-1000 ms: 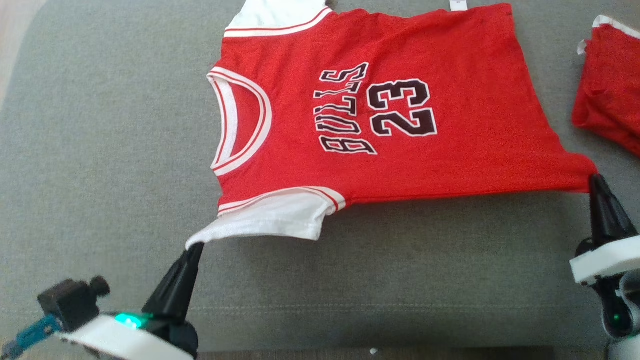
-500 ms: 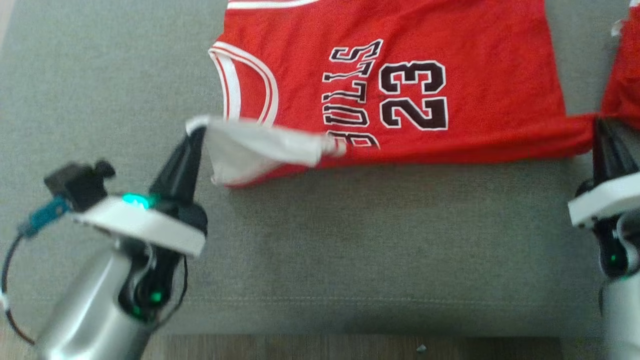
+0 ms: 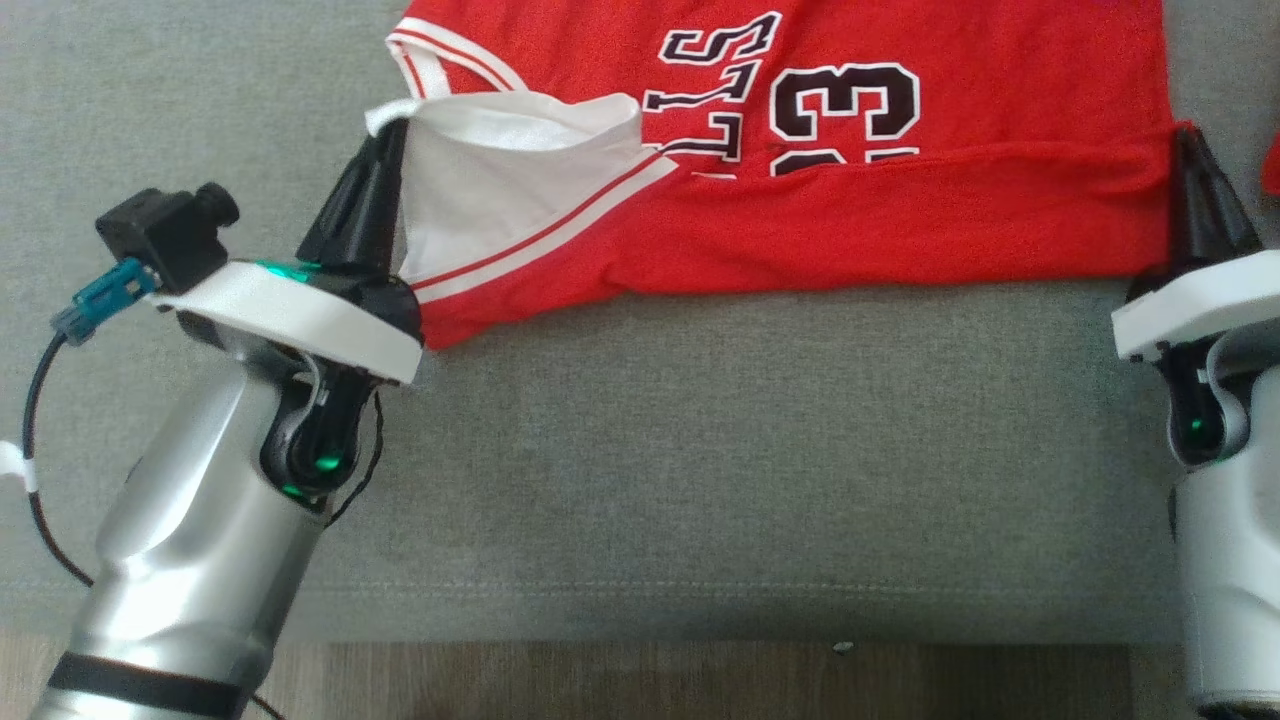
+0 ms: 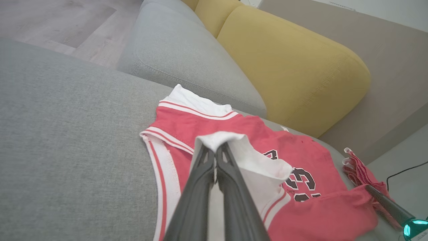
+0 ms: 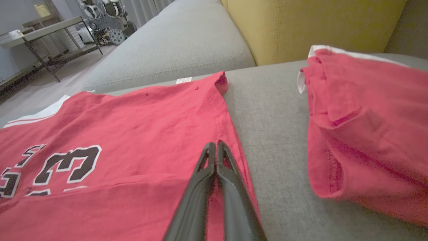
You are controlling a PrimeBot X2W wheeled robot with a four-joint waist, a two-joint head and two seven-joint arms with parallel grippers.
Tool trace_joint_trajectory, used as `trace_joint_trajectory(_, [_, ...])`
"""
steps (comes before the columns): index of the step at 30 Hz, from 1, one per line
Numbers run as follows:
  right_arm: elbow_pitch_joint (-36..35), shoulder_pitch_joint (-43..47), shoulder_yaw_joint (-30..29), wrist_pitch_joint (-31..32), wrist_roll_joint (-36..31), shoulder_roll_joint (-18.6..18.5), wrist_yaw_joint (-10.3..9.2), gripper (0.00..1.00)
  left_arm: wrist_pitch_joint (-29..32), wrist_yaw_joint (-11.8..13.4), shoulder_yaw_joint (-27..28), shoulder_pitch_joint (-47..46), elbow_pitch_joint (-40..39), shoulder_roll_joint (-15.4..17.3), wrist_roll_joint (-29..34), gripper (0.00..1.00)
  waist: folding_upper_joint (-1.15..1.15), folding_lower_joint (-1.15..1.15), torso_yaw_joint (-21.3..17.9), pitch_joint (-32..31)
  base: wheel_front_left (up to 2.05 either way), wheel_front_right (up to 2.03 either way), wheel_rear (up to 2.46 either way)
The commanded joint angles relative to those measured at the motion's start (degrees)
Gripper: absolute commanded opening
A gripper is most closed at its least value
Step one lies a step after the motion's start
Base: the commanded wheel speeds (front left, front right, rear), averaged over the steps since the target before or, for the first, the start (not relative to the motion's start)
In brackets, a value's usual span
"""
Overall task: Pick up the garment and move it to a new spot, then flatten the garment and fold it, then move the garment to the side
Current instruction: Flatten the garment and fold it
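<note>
On the grey sofa seat [image 3: 700,450], the left gripper [image 3: 388,140], clamped on the white sleeve [image 3: 500,170] left of the printed number [image 3: 845,100], and the right gripper [image 3: 1185,145], pinching the hem [image 3: 1140,160] right of it, have carried the jersey's [image 3: 900,230] near edge up over that number, which showed whole a second ago; the first fold looks under way.

The left hand [image 3: 388,135] and right hand [image 3: 1186,140] are clamped closed, well apart, both pointing forward.

Another red cloth [image 5: 364,134] is lying bunched up off to the right of the right fingers [image 5: 232,197], yellow cushion [image 5: 311,26] sitting way past them.
</note>
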Motion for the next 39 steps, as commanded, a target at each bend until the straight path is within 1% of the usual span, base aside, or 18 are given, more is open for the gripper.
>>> trace_joint_trajectory(1, [-1.6,-0.9,1.3,-1.4,0.1,0.0,0.25,0.65,-0.7,-0.3,2.5,-2.0,-1.2,1.1,0.0,0.92,0.0,0.0,-0.3,0.2,0.0,0.0,0.0])
trace_joint_trajectory(2, [-1.5,-1.2,1.8,-2.6,0.1,0.0,0.25,1.0,-0.8,-0.3,2.5,-1.9,-1.4,0.7,-0.6,1.0,0.0,0.0,-0.4,0.2,0.0,0.0,0.0])
trace_joint_trajectory(5, [-1.8,-1.4,3.4,-6.2,0.2,0.1,0.25,1.0,-1.0,-0.3,3.3,-0.6,-3.9,0.6,-0.9,1.0,0.0,0.0,-0.8,0.0,0.0,0.0,0.0])
trace_joint_trajectory(7, [-2.3,-0.9,4.0,-8.2,0.6,0.4,0.25,1.0,-1.0,-0.4,5.7,1.6,-6.3,0.4,1.0,1.0,0.0,0.0,-1.0,-0.2,0.0,0.0,0.0])
trace_joint_trajectory(10, [-3.5,0.7,4.6,-10.0,1.1,1.4,0.25,1.0,-1.0,-0.4,8.5,7.0,-8.4,-0.9,4.5,1.0,0.0,0.0,-1.4,-0.8,0.0,0.0,0.0])
trace_joint_trajectory(14, [-5.0,3.0,4.7,-10.9,1.5,2.8,0.25,1.0,-1.0,-0.2,7.5,13.9,-9.1,-2.0,8.4,1.0,0.0,0.0,-1.4,-1.2,0.0,0.0,0.0])
trace_joint_trajectory(17, [-5.7,4.2,4.5,-11.0,1.5,3.5,0.25,1.0,-0.8,0.6,5.7,16.9,-7.9,-2.3,10.2,1.0,0.0,0.0,-1.4,-1.5,0.0,0.0,0.0])
trace_joint_trajectory(21, [-6.0,4.7,4.7,-10.8,1.2,4.1,0.25,1.0,-0.5,4.0,4.9,18.1,-5.0,-2.2,12.7,1.0,0.0,0.0,-1.8,-2.2,0.0,0.0,0.0])
trace_joint_trajectory(26, [-6.2,5.1,4.9,-10.6,1.0,4.6,0.25,1.0,-0.5,7.2,5.3,17.3,-0.9,-2.8,14.0,1.0,0.0,0.0,-2.6,-2.8,0.0,0.0,0.0])
trace_joint_trajectory(29, [-6.5,5.4,4.7,-10.3,1.0,4.7,0.25,1.0,0.1,7.7,5.1,16.4,1.5,-3.1,14.2,1.0,0.0,0.0,-3.1,-2.8,0.0,0.0,0.0])
trace_joint_trajectory(34, [-6.7,6.0,3.5,-9.5,0.9,4.6,0.25,1.0,-0.1,7.2,4.8,14.9,3.6,-3.4,14.5,1.0,0.0,0.0,-3.3,-2.5,0.0,0.0,0.0])
trace_joint_trajectory(35, [-6.5,6.6,2.6,-8.2,0.6,4.7,0.25,1.0,-0.2,6.8,4.4,14.1,4.7,-3.5,14.9,0.4,0.0,0.0,-3.2,-2.4,0.0,0.0,0.0])
trace_joint_trajectory(36, [-6.3,6.8,2.0,-7.4,0.3,4.8,0.25,1.0,-0.3,6.7,4.2,13.8,5.3,-3.4,15.3,0.12,0.0,0.0,-3.1,-2.3,0.0,0.0,0.0])
trace_joint_trajectory(37, [-6.1,7.0,1.5,-6.5,0.1,5.0,0.25,1.0,-0.3,6.6,4.0,13.6,5.7,-3.4,15.5,0.0,0.0,0.0,-3.0,-2.3,0.0,0.0,0.0])
trace_joint_trajectory(39, [-5.8,7.3,0.3,-4.7,-0.2,5.4,0.25,1.0,-0.4,6.4,3.8,13.2,6.6,-3.4,15.9,0.0,0.0,0.0,-2.8,-2.2,0.0,0.0,0.0])
